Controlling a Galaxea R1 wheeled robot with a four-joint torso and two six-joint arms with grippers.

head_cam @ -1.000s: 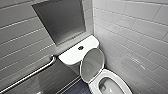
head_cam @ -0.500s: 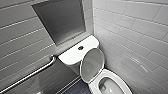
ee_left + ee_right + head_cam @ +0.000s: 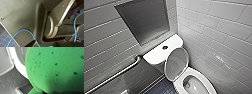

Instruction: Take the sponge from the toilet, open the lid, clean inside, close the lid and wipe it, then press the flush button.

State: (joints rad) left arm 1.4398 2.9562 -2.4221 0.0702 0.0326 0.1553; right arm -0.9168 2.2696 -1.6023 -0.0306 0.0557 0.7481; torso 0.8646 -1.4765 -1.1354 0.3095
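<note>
Lid [image 3: 176, 63], lower centre, stands raised before the tank [image 3: 159, 53], baring the bowl [image 3: 204, 80] for the sponge [image 3: 56, 69] my right claw grips.

Sponge [image 3: 56, 69]: bright green with little dark holes, showing up big and close.
Toilet [image 3: 205, 79]: white and shiny, its bowl lying open.
Lid [image 3: 176, 63]: standing up against the tank [image 3: 157, 53], showing its grey inside.
Flush button [image 3: 165, 47]: small, dark, round, sitting mid-tank.
</note>
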